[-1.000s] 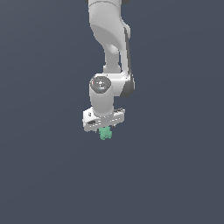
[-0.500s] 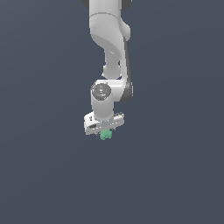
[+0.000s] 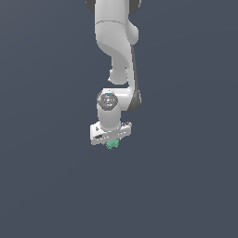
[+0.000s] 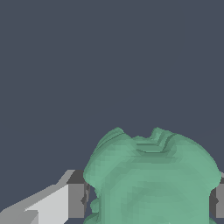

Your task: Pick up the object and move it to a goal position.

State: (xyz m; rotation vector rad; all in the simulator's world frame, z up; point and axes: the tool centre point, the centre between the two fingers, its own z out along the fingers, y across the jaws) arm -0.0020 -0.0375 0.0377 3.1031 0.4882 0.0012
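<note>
The object (image 3: 111, 144) is a small mint-green lumpy cluster with a bumpy surface. In the exterior view it pokes out just below the white gripper (image 3: 111, 142), near the middle of the picture. In the wrist view the object (image 4: 151, 179) fills the space between the two grey fingers (image 4: 75, 200), which stand open on both sides of it. The gripper (image 4: 148, 201) is open around the object, which rests on the dark grey floor. The white arm (image 3: 116, 42) comes down from the top of the exterior view.
Plain dark grey ground (image 3: 46, 186) lies all around and below the gripper. No goal marker or other object shows in either view.
The arm has moved slightly down, and the wrist has turned a little. The object is not gripped yet.
</note>
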